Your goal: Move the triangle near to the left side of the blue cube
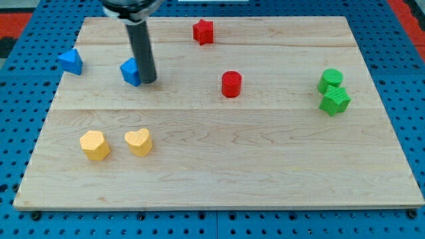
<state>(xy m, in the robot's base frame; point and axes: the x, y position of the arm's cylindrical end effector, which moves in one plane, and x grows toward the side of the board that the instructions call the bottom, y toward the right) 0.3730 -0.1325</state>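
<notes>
The blue triangle [70, 62] lies near the board's left edge, toward the view's top. The blue cube [131, 72] sits to its right, with a gap between them. My tip [148, 81] rests on the board right against the cube's right side; the dark rod rises from it and hides part of the cube. The tip is well to the right of the triangle.
A red star block [203, 31] lies at the top centre and a red cylinder [231, 84] right of my tip. A green cylinder [331, 79] and green star block [335, 101] sit together at the right. A yellow hexagon block [94, 145] and a yellow heart [139, 141] lie at the lower left.
</notes>
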